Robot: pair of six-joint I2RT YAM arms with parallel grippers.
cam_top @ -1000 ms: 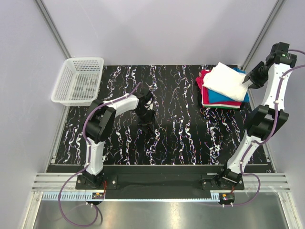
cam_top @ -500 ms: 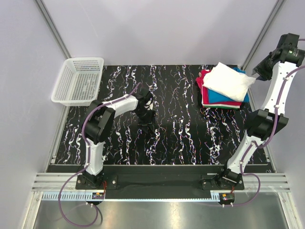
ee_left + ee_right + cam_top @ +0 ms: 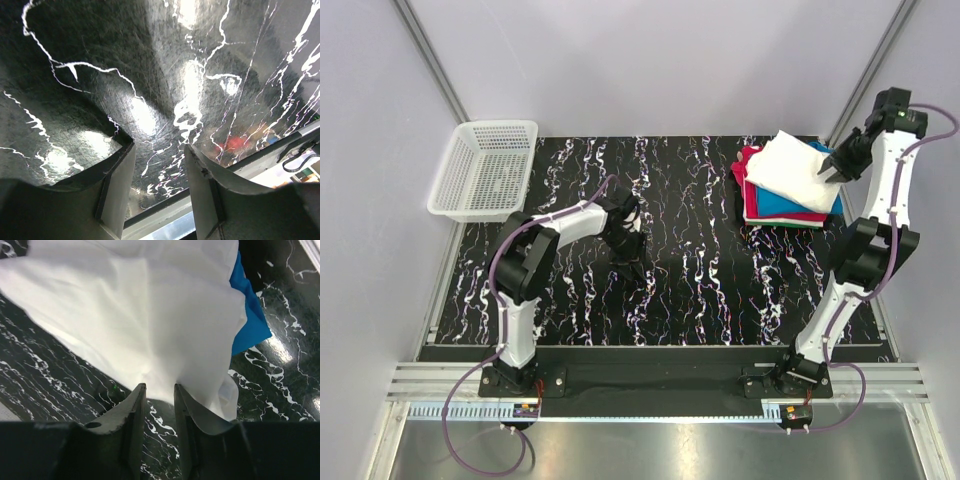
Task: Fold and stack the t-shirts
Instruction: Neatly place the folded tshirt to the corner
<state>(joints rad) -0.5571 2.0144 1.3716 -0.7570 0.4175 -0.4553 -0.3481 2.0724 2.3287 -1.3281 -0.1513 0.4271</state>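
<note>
Stacking looks nearly finished from where I stand. Several t-shirts lie piled at the far right of the surface (image 3: 690, 270): red and blue ones among those underneath, and the folded white t-shirt (image 3: 798, 170) on top. The white one sits askew, turned across the others and overhanging them toward the far right, so the pile is not yet square.

The right pincer (image 3: 827, 170) is at that shirt's right-hand edge, its fingers parted, with no cloth pinched between them. The left pincer (image 3: 628, 262) hangs low over the bare middle of the surface, released and carrying nothing. I see no unfolded shirt waiting.

What remains, I judge, is straightening the top shirt.
</note>
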